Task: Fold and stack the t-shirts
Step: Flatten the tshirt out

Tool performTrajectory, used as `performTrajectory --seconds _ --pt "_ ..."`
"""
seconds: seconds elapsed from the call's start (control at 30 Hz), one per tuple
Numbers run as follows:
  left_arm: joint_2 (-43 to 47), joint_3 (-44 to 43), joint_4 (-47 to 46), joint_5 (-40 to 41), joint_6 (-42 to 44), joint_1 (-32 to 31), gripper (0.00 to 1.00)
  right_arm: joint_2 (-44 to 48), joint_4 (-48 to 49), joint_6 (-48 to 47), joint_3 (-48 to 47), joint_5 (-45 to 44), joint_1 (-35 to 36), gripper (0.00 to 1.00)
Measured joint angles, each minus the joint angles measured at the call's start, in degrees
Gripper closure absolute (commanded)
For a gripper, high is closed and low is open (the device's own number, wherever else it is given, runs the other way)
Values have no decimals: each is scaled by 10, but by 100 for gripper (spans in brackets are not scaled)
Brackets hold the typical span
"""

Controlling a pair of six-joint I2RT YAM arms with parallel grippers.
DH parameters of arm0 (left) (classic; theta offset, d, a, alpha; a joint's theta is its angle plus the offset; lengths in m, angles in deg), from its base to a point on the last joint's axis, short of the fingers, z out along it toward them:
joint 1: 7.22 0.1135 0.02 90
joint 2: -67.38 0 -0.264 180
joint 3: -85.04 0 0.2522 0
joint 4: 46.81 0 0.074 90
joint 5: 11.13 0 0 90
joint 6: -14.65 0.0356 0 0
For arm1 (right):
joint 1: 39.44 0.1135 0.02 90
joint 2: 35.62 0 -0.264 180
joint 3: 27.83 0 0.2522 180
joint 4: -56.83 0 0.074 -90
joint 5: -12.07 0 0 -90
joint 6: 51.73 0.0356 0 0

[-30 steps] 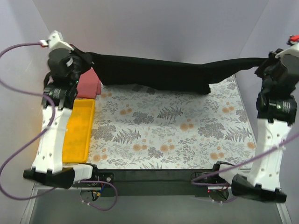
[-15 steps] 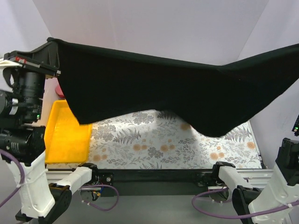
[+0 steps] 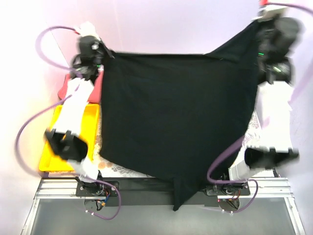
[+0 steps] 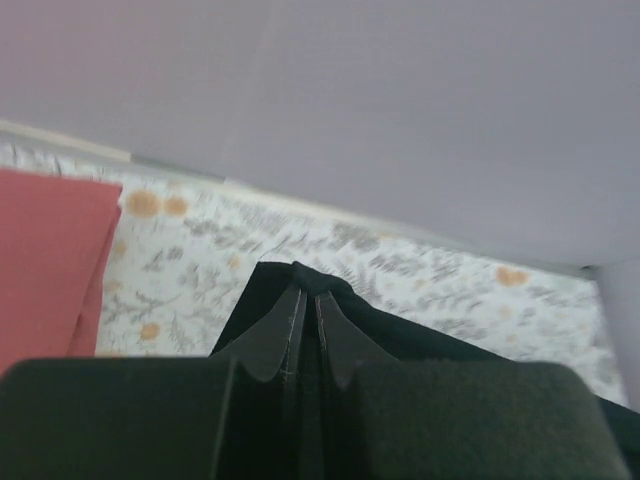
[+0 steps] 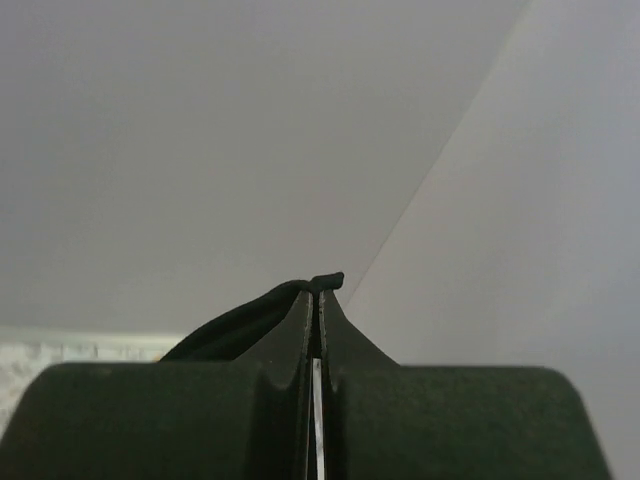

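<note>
two grippers clenched: we saw left gripper (image 4: 305, 297) and right gripper (image 5: 318, 290) each pinching top corner of black t-shirt (image 3: 176, 117), soft matte sheet hanging over floral cloth (image 4: 400, 270). coral-red t-shirt (image 4: 45, 260) lay flat, straight-edged, far left behind yellow tray (image 3: 92, 129).

Stretched wide between both arms: black t-shirt (image 3: 176, 122), pinched shut at its upper left corner by the left jaws and at its upper right corner, higher in the picture, by the right jaws. Covering most of the floral cloth (image 3: 252, 128) on the bench, lowest tip overlapping the near edge. At far left, coral-red t-shirt (image 3: 63, 91) behind yellow tray (image 3: 49, 152). Both arms blurred.
</note>
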Motion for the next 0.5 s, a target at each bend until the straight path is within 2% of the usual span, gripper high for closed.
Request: performTrajectory --seconds 0.23,0.37,0.5 --pt "-254 20 -31 21 0 2 100 -208 53 1 147 0 1 99" --pt "-346 20 -39 24 -2 8 100 -296 56 2 182 1 1 99" --pt "-403 16 -42 23 -4 16 100 -335 67 3 192 1 1 99"
